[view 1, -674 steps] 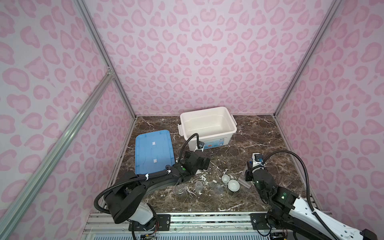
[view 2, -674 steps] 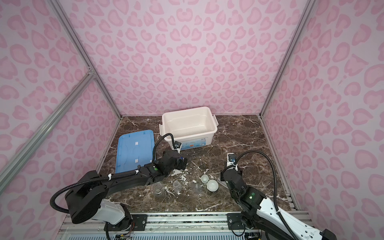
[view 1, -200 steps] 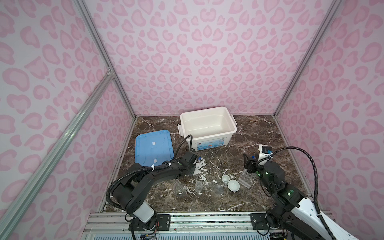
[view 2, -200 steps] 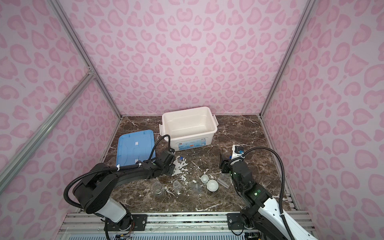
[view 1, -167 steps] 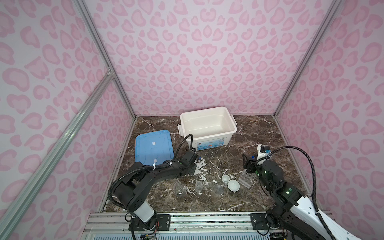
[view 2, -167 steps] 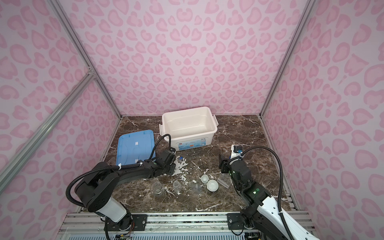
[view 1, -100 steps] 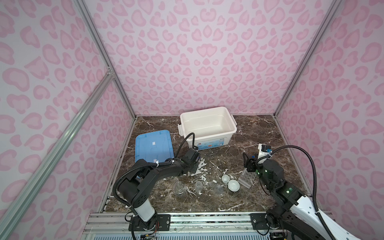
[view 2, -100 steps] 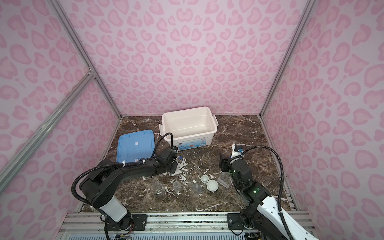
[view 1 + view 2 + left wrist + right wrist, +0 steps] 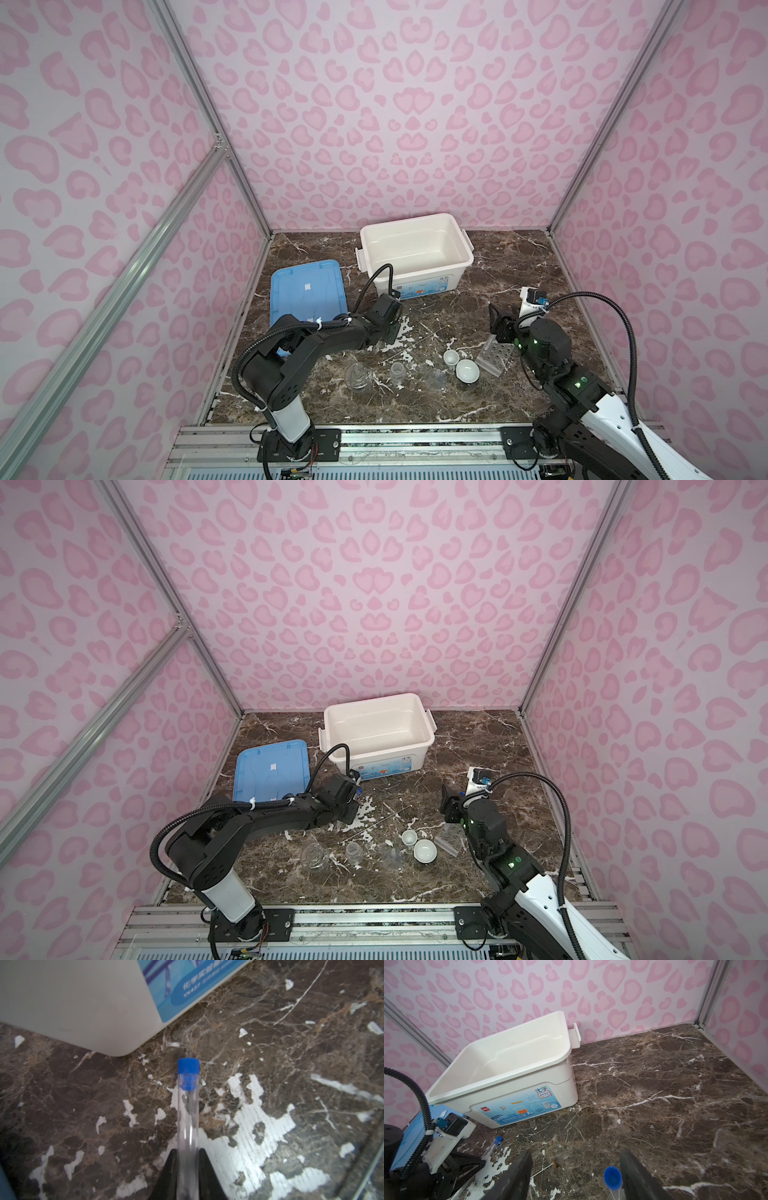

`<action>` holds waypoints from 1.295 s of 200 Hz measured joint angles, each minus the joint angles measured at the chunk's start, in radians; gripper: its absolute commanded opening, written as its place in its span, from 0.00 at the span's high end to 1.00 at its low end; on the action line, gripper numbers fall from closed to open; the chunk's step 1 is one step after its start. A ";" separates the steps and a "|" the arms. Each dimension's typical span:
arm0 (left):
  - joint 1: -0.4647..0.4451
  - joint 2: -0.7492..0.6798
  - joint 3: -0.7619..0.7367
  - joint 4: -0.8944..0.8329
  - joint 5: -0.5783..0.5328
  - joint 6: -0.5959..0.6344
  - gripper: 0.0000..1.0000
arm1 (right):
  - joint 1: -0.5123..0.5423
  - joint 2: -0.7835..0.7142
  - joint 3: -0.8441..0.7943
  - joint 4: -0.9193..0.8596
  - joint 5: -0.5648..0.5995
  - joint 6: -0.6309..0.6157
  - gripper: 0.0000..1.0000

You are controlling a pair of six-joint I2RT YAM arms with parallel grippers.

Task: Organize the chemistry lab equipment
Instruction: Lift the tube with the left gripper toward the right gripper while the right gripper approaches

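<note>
presently, every item sits on the dark brown marble-pattern worktop (image 9: 478,303). largest is the large white plastic storage box (image 9: 419,274), open at the top, with nothing visible inside. the flat blue rectangular lid (image 9: 307,291) lies just beside it on the left. neither is lab equipment.

the clear perforated plastic tube rack (image 9: 494,355) rests near the right arm, at the right end of the front group. judged light, rigid and apt to skid; take it across its narrow side walls.

the small clear glass flasks (image 9: 358,376) stand along the front of the worktop, apart from one another. judged fragile and slick; take each at the neck with a modest squeeze.

the two little white ceramic dishes (image 9: 467,370) sit between flasks and rack, close together. judged brittle and glazed; a pinch over the rim looks the soundest hold.

one clear blue-capped test tube (image 9: 188,1109) lies near the box's front corner, cap toward the box. the left pincer (image 9: 187,1154) is clenched on its clear shaft, well back from the cap; whether it is lifted cannot be told. judged very light, thin-walled, round and prone to roll or slip, so a mid-shaft hold with gentle force suits it.

the right pincer (image 9: 575,1155) is released, jaws wide. a second blue-capped test tube (image 9: 612,1177) stands between them close to one finger, contact unconfirmed.
</note>
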 measured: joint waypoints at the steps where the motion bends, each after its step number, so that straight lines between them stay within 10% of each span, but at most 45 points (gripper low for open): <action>1: 0.000 0.000 0.000 0.000 0.000 0.000 0.82 | 0.000 0.000 0.000 0.000 0.000 0.000 0.32; 118: -0.069 -0.079 0.068 -0.076 0.069 0.061 0.83 | -0.002 0.011 0.006 0.002 -0.066 0.003 0.32; 259: -0.220 -0.200 0.111 0.090 0.095 0.148 0.83 | -0.046 0.157 0.076 0.105 -0.410 0.067 0.39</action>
